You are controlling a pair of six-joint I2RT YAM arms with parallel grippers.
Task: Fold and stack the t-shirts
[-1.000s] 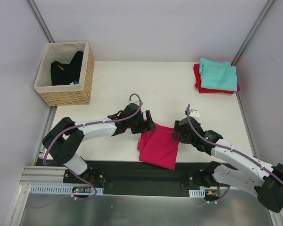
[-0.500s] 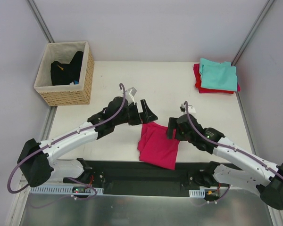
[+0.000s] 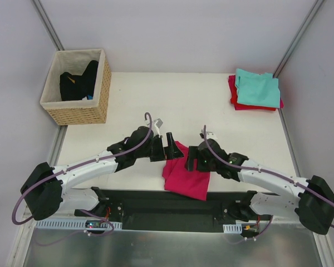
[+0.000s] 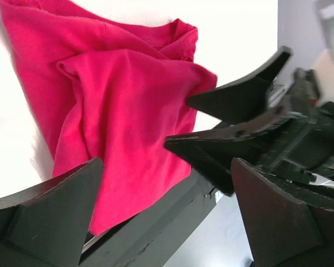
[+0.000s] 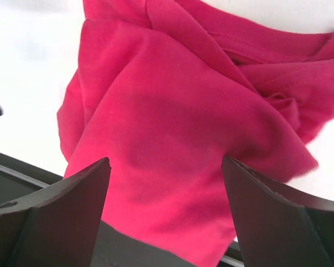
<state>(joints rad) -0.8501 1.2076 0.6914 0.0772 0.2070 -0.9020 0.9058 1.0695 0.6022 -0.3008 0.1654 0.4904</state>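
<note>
Wicker basket (image 3: 80, 115) sits far left with dark clothes (image 3: 78, 83) inside; can't make out what they are. Left pincer (image 3: 171, 148) has its jaws spread wide with nothing in them, at the far left edge of the magenta-pink t-shirt (image 3: 185, 177). That tee lies bunched in a rough fold at the near middle of the white tabletop (image 3: 200, 105), its near edge draped over the black base rail (image 3: 150, 203). Right pincer (image 3: 191, 159) is also open and empty, over the tee's far right part; contact with the cloth is unclear. In the far right corner, the teal t-shirt (image 3: 259, 92) lies folded on top of the red t-shirt (image 3: 232, 94).
</note>
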